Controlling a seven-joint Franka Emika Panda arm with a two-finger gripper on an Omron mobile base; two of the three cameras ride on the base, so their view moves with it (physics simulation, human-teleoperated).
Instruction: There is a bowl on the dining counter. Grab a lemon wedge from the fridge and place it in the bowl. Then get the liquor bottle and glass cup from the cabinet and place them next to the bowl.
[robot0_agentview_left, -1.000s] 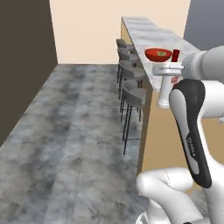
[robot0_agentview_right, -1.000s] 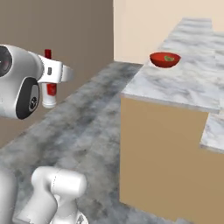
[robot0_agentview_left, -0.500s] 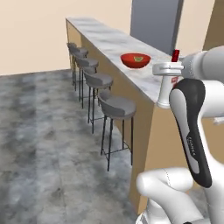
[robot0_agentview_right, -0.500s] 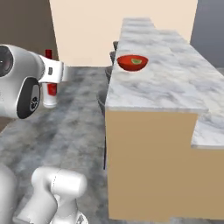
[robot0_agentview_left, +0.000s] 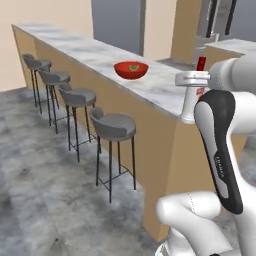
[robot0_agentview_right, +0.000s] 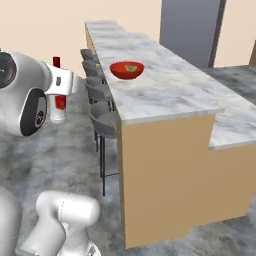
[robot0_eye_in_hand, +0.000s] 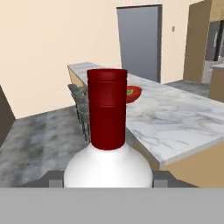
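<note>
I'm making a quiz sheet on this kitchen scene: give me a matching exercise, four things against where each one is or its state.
Things:
1. liquor bottle
2. bowl
3. stools
4. lemon wedge

Places or states:
A. lined up on the floor along the dining counter
B. inside the bowl
C. upright in the claw, off the counter
D. sitting on the marble top

Pairs: 1-C, 2-D, 3-A, 4-B
</note>
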